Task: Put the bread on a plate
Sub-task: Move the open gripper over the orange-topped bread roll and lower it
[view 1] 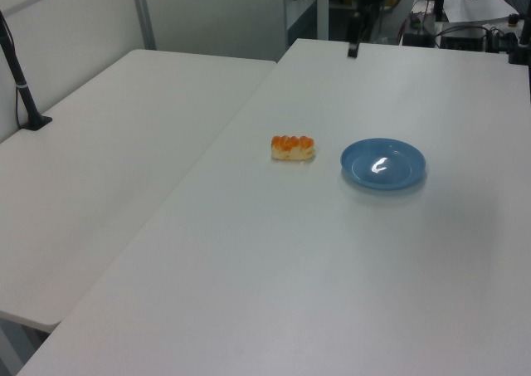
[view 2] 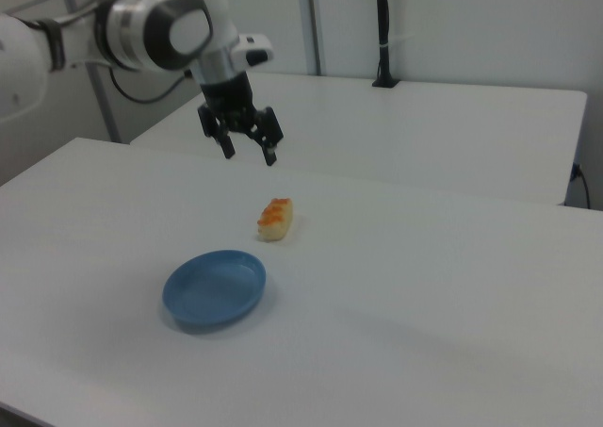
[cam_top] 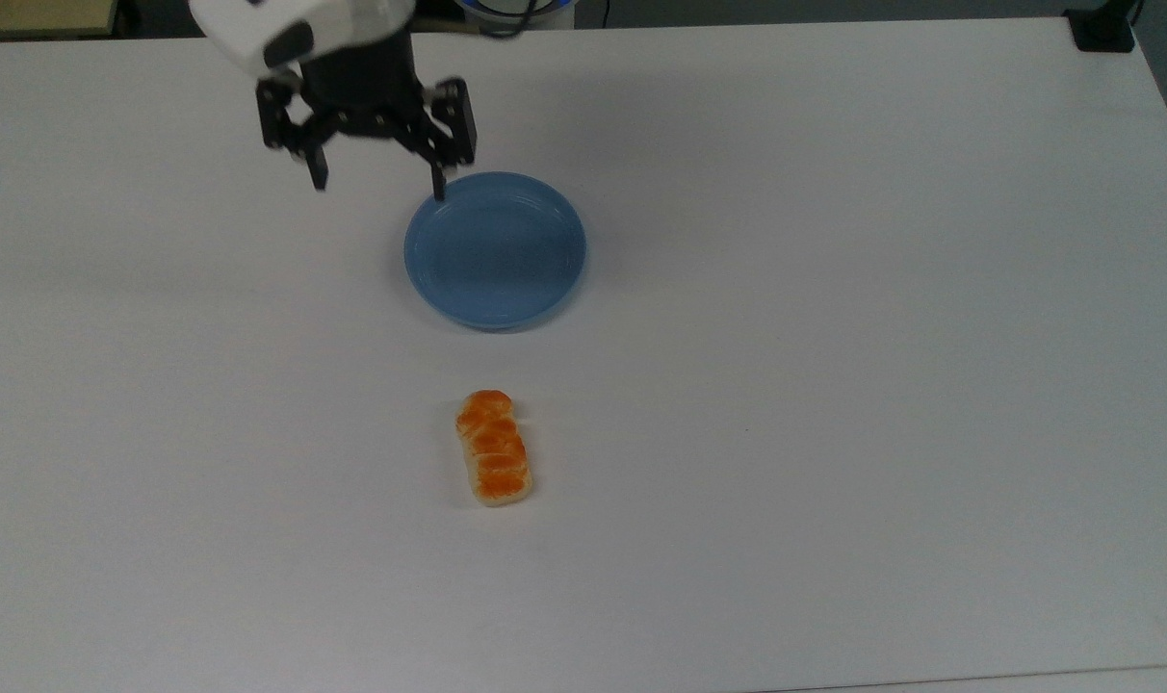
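White worktop (cam_top: pixel 834 385) holds the bread (cam_top: pixel 494 448) low in the top view's middle, apart from the plate (cam_top: pixel 495 250) above it, and the tool (cam_top: pixel 379 183), spread wide and empty at the upper left, must next reach the bread.
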### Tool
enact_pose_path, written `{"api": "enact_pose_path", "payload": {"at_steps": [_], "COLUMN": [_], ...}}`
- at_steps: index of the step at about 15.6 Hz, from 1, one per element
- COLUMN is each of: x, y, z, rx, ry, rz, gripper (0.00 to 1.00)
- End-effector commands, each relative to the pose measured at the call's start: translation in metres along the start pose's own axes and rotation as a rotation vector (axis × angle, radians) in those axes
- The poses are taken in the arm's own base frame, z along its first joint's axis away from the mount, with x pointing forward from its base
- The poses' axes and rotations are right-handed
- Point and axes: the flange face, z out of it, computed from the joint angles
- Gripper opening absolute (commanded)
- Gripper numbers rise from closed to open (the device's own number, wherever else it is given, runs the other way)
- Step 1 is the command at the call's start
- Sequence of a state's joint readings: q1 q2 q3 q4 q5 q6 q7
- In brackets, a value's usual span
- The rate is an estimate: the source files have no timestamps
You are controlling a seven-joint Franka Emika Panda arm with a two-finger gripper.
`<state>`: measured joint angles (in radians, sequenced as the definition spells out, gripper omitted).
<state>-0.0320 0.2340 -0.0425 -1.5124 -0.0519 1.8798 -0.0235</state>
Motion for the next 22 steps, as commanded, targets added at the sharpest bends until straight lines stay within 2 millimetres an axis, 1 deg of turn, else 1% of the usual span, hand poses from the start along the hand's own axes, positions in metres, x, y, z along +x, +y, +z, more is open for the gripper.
{"api": "enact_pose_path", "payload": {"at_steps": [1, 3, 5, 7, 8, 9, 10, 12, 13, 14, 18, 22], "x": [0.025, 0.036, 0.045, 0.057, 0.064, 0.071, 0.078, 0.083, 0.086, 0.091, 0.093, 0.093], "y": [-0.031, -0.052, -0.062, -0.085, -0.089, -0.093, -0.096, -0.107, -0.110, -0.112, -0.112, -0.105], "z": [0.038, 0.055, 0.071, 0.094, 0.105, 0.111, 0.124, 0.136, 0.144, 0.148, 0.172, 0.187], "rx": [0.014, 0.017, 0.019, 0.016, 0.013, 0.011, 0.008, 0.005, -0.004, -0.014, -0.064, -0.092], "ry": [0.016, 0.007, 0.023, 0.047, 0.047, 0.052, 0.050, 0.049, 0.048, 0.058, 0.062, 0.059], "rz": [-0.003, -0.030, -0.033, -0.032, -0.019, -0.010, 0.004, -0.001, -0.008, -0.016, -0.048, -0.066], "gripper": [1.00, 1.00, 1.00, 1.00, 1.00, 1.00, 1.00, 1.00, 1.00, 1.00, 1.00, 1.00]}}
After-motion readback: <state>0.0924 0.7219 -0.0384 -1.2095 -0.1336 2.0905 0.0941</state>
